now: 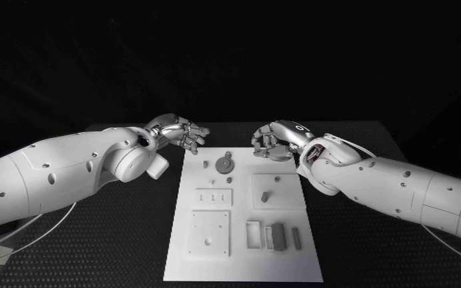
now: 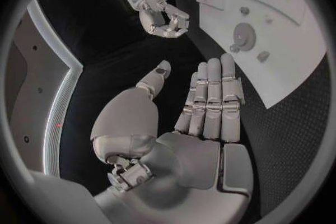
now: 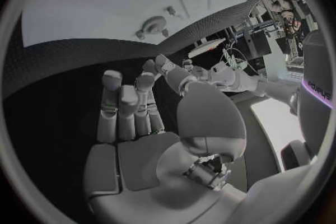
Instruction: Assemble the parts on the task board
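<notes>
The task board (image 1: 242, 261) was laid flat at the middle of the black table (image 1: 115, 248). The left hand (image 1: 178, 133) was held empty, fingers extended, off the board's far left corner. A grey gear (image 1: 224, 164) lay near the board's far edge. The right hand (image 1: 274, 141) was held empty, fingers partly curled, at the board's far right corner.

Both hands hang over the far end of the board (image 1: 182, 261), the left hand (image 1: 178, 133) at its left corner, the right hand (image 1: 273, 143) at its right. Between them lies open room above the gear (image 1: 224, 163). Low pegs (image 1: 265, 197) and blocks (image 1: 278, 236) stand nearer.
</notes>
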`<state>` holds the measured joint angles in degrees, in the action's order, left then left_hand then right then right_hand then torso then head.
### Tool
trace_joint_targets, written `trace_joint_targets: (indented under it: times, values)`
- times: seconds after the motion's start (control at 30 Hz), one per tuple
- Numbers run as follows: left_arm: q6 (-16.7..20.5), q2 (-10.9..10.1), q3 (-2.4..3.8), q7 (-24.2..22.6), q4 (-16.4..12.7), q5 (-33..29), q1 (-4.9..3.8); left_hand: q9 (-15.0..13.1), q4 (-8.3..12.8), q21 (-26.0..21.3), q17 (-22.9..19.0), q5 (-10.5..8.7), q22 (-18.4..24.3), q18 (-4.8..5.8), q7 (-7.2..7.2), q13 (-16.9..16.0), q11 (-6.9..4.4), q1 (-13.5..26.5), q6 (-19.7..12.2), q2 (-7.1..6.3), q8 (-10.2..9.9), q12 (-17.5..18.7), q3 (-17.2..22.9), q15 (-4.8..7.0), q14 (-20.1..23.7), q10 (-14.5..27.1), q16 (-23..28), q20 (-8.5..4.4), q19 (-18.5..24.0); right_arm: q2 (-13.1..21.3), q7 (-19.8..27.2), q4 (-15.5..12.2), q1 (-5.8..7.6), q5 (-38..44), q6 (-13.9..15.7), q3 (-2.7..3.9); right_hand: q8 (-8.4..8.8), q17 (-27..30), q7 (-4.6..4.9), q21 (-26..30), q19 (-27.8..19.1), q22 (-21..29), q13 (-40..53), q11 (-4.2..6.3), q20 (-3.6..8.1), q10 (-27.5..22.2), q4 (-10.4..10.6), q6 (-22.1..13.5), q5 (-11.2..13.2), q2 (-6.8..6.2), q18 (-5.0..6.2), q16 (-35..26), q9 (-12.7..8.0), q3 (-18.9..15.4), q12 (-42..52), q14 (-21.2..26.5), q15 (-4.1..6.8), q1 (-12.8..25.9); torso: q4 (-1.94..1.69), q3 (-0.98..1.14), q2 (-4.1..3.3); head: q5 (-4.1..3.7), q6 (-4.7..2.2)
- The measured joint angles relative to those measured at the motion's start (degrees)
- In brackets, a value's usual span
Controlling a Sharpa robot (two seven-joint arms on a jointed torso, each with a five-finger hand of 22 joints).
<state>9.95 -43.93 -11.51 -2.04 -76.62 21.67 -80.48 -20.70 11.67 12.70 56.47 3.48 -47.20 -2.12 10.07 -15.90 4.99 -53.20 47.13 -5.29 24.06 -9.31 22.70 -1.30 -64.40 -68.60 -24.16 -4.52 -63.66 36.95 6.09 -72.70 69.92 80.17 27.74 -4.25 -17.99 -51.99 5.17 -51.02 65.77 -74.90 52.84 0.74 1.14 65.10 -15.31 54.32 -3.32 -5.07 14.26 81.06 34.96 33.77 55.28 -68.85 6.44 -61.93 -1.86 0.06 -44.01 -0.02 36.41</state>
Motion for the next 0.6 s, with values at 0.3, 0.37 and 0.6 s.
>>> trace_joint_targets:
  times: [0.3,0.37,0.6]
  values:
    - [-0.39,1.55,-1.24,7.21,-2.96,3.68,0.04,-0.09,-0.24,1.96,2.38,-0.33,-2.63,-0.04,-0.87,-3.9,-1.21,2.79,2.1,-0.36,0.0,-2.48,-3.04,1.44,-0.77,-1.84,-4.65,-1.44,-1.45,-2.04,-2.57,-2.9,0.15,1.07,0.88,0.05,0.19,-3.75,-0.29,-1.46,1.24,-0.05,4.53,-0.02,0.81,0.76,0.15,0.29,0.0,-0.31,-0.12,2.04,0.87,0.15,5.21,-2.18,-0.61,0.31,-0.07,0.0,0.01,0.65,-0.47]
    - [-0.44,1.71,-1.46,8.28,-3.48,4.42,0.01,-0.09,-0.24,1.99,2.66,-0.33,-3.11,-0.09,-0.87,-4.58,-1.21,2.79,2.1,-0.36,0.0,-2.66,-3.04,1.62,-0.6,-1.84,-5.36,-1.44,-1.45,-2.53,-3.13,-3.24,0.3,1.15,0.91,0.05,0.19,-4.0,-0.38,-1.46,1.35,-0.05,5.29,-0.02,0.91,0.77,0.15,0.37,0.0,-0.55,-0.13,2.04,1.26,0.15,6.01,-2.19,-0.6,0.55,-0.08,-0.01,0.01,0.7,-0.54]
    - [-0.37,2.08,-2.02,10.81,-4.86,5.77,0.02,0.04,-0.24,1.99,2.82,-0.33,-3.91,-0.16,-0.87,-5.93,-1.1,2.79,2.1,-0.36,-0.82,-3.34,-3.04,1.61,0.03,-1.1,-6.08,-1.44,-1.45,-3.82,-4.86,-3.76,0.4,1.36,0.92,0.08,0.21,-4.46,-0.38,-1.63,1.52,-0.04,6.12,-0.02,0.9,0.97,0.3,0.37,0.0,-0.6,-0.14,2.04,1.29,0.31,6.62,-2.5,-0.68,0.6,-0.1,-0.04,0.0,0.98,-0.68]
